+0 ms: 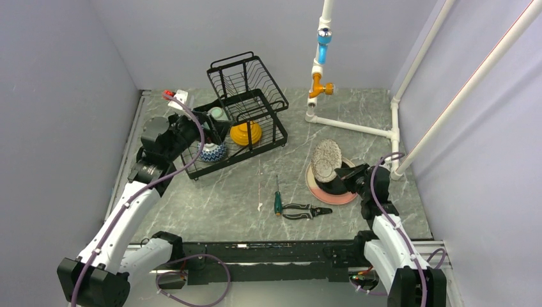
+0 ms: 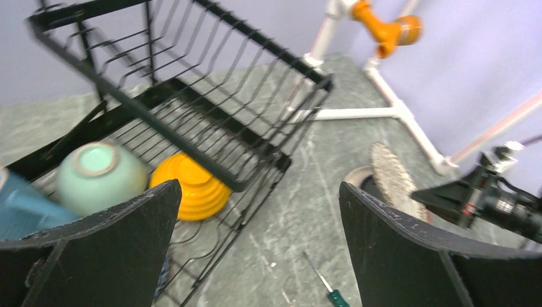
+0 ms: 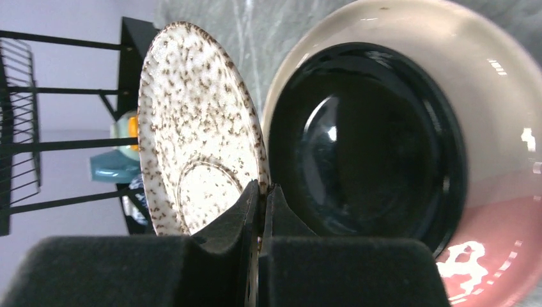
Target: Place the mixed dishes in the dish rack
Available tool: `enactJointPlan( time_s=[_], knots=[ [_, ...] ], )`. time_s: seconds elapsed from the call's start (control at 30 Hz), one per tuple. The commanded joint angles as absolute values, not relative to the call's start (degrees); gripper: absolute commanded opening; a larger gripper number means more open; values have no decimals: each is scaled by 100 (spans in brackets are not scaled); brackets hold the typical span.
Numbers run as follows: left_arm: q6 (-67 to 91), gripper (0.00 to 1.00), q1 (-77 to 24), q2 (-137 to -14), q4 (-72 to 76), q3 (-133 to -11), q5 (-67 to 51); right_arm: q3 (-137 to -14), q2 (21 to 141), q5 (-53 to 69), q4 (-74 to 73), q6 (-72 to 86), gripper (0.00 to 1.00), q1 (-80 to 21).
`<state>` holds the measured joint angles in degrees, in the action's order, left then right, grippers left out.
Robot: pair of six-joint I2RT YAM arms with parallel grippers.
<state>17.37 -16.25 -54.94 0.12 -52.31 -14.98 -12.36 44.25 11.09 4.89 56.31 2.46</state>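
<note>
Left gripper (image 2: 257,192): jaws spread wide with nothing between them, at the 9 o'clock end of the dish rack (image 1: 250,78).
Right gripper (image 3: 261,192): jaws pressed onto the lower rim of the speckled grey plate (image 1: 326,160), which was held on edge and tilted.
Dish rack: black wire, at 11 o'clock on the grey marbled table (image 1: 236,198), with its raised basket at the 12 o'clock end.
Lower tray: held the mint-green bowl (image 1: 217,114), the ribbed orange bowl (image 1: 246,133) lying dome-up, and the blue-white zigzag bowl (image 1: 213,152).
Plate stack: at 4 o'clock, the glossy black plate (image 3: 377,141) lay on the pink-cream plate (image 1: 329,195), directly under the held plate.
Obstructions: the green-handled screwdriver (image 1: 278,199) and black pliers (image 1: 305,210) lay at 6 o'clock, between rack and stack.
Background: white pipe frame (image 1: 351,125) with an orange fitting (image 1: 321,86) at 1 o'clock.
</note>
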Motion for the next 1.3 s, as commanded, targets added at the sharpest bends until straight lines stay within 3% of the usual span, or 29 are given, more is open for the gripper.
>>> enactJointPlan(
  time_s=[0.0, 0.2, 0.7, 1.27],
  knots=[
    [1909, 98, -1724, -5347, 1223, -5124, -2936, -1588, 4229, 1362, 1214, 6252, 0, 36],
    [2568, 94, -1989, -5519, 2105, -5036, -3832, -1867, 4093, 999, 1062, 6391, 0, -561],
    [2752, 84, -3673, -5900, 1883, -4633, -1671, -2276, 4411, -797, 1955, 7385, 0, -2754],
    [3349, 78, -3835, -7008, 2309, -4870, -2996, -3105, 4927, -1265, 2385, 7192, 0, -3478]
  ],
)
